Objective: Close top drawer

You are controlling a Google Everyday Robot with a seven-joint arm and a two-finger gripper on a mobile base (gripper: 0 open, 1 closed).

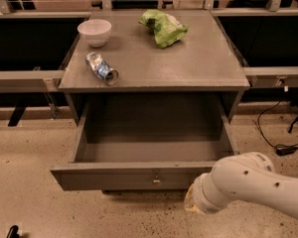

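The top drawer (114, 178) of the grey metal cabinet is pulled far out, and its inside is empty. Its flat front panel faces me and has a small metallic knob (156, 181) in the middle. My white arm (248, 187) comes in from the lower right. My gripper (189, 203) is at the arm's end, low against the right end of the drawer front. It is mostly hidden behind the wrist.
On the cabinet top (188, 63) stand a white bowl (94, 31), a crushed can (102, 68) lying on its side, and a green chip bag (163, 26). Dark benches flank the cabinet. Cables (280, 148) lie on the speckled floor at right.
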